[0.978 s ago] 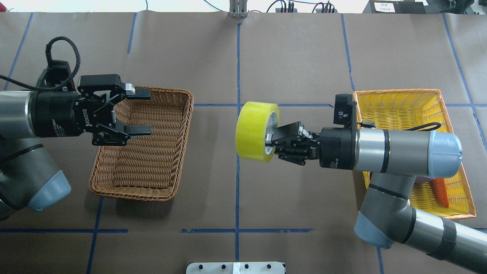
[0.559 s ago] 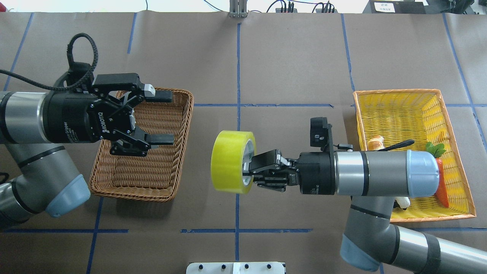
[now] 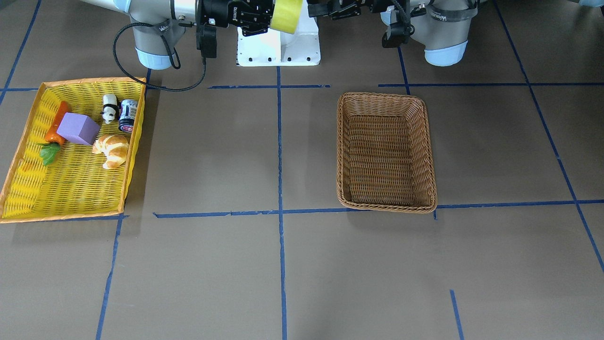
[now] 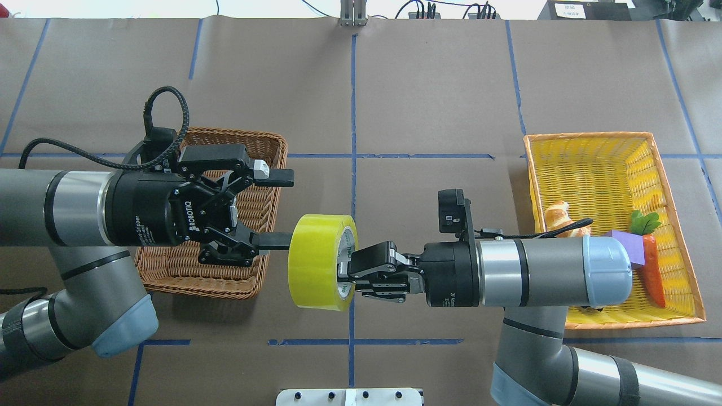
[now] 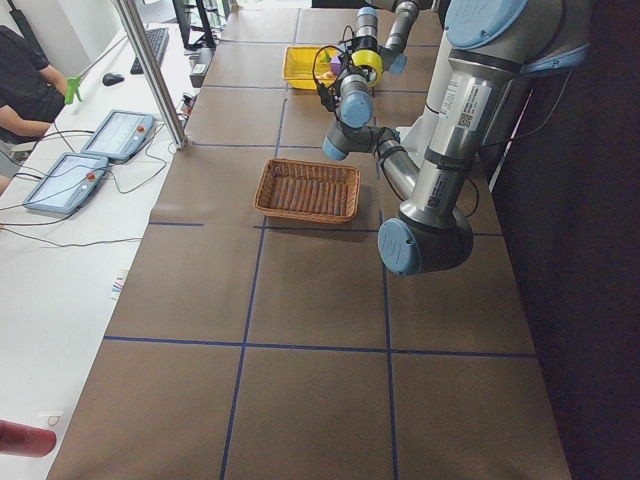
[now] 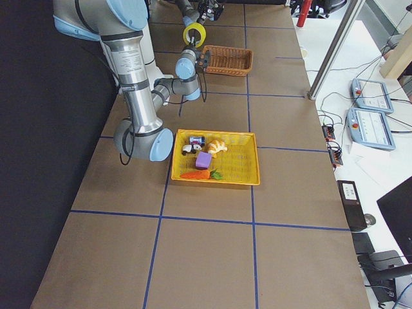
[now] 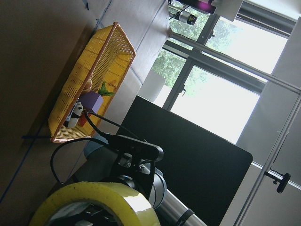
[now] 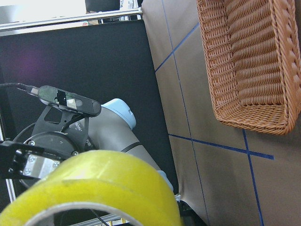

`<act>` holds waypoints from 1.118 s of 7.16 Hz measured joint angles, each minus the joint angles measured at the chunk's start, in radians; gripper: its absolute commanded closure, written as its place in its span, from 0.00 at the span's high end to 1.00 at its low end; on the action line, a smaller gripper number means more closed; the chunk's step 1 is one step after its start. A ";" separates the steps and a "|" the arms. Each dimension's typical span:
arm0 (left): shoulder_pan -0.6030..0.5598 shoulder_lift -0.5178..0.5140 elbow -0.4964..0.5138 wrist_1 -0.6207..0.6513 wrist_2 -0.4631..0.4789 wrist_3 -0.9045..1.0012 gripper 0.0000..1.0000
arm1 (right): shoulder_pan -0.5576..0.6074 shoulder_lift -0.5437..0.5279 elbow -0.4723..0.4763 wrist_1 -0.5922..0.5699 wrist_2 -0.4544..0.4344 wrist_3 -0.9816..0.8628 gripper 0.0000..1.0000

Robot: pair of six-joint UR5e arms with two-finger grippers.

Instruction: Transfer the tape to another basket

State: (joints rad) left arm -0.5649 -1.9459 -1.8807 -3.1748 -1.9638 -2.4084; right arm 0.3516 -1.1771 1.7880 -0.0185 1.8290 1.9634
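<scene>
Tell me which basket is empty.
The brown wicker basket. Nothing lies inside it, while the yellow basket holds a carrot, purple block, croissant and more.

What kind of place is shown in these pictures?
Most likely a robotics lab: a paper-covered table gridded with blue tape lines, teach pendants on a side desk, and a seated operator beside it.

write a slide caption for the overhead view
The right gripper holds the tape up to the open left gripper, between the basket and the yellow basket.
</scene>
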 measured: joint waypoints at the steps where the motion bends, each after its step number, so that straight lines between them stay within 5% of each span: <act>1: 0.017 -0.008 -0.001 0.001 0.012 0.000 1.00 | -0.002 0.000 -0.001 -0.001 0.000 -0.001 0.02; 5: 0.076 -0.021 -0.002 0.000 0.034 0.007 1.00 | -0.008 0.007 -0.004 -0.003 0.000 -0.003 0.02; 7: 0.082 -0.022 -0.002 -0.001 0.033 0.009 0.85 | -0.011 0.007 -0.004 -0.003 0.000 -0.003 0.04; 8: 0.083 -0.021 -0.001 -0.001 0.034 0.009 0.66 | -0.013 0.007 -0.004 -0.001 0.000 -0.003 0.51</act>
State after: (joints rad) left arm -0.4821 -1.9667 -1.8822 -3.1757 -1.9301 -2.3993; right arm 0.3387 -1.1703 1.7840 -0.0198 1.8285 1.9600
